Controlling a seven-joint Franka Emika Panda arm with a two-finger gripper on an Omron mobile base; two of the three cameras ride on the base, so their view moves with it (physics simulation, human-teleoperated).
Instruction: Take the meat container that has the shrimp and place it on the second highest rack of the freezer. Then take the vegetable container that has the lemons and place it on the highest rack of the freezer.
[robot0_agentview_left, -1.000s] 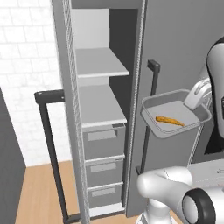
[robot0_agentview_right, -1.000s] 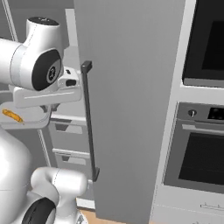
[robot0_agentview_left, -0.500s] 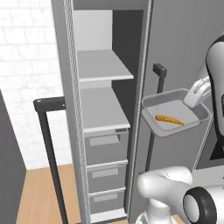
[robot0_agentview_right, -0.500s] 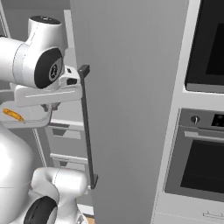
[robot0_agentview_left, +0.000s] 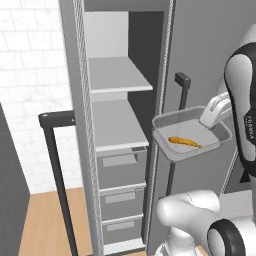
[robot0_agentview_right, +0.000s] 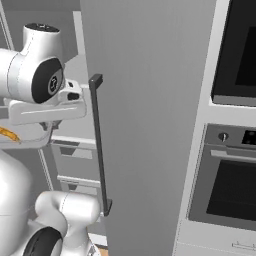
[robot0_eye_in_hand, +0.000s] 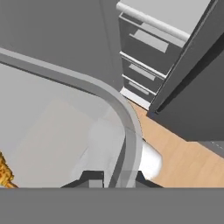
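I've got the tray (robot0_agentview_left: 192, 135) pinched by its rim, my hand (robot0_agentview_left: 214, 113) clamped shut on the edge at about 2 o'clock of the tray in the left base view. In the hand view the rim (robot0_eye_in_hand: 127, 131) runs right between my fingertips, so it's a thin-lip grip, nothing more.

The shrimp (robot0_agentview_left: 184, 142) lies loose on the tray floor, a small orange curl near the middle, well clear of the walls. The tray hangs in the air just outside the open freezer (robot0_agentview_left: 120, 125), at 3 o'clock from the lower shelf (robot0_agentview_left: 116, 125) and roughly level with it. The top shelf (robot0_agentview_left: 116, 75) sits above that, at about 11 o'clock from the tray.

How it'll handle, as I judge it: stiff and light, a shallow hard tray, but I'm holding it off one edge, so the far side wants to droop and twist. The floor looks smooth, so the shrimp could slide if I tip or jerk. Keep it level, go slow.

The dark door handle (robot0_agentview_left: 176, 130) runs right behind the tray, showing above it at about 12 o'clock and below it at about 7 o'clock; I'd mind that when swinging left onto the lower shelf.
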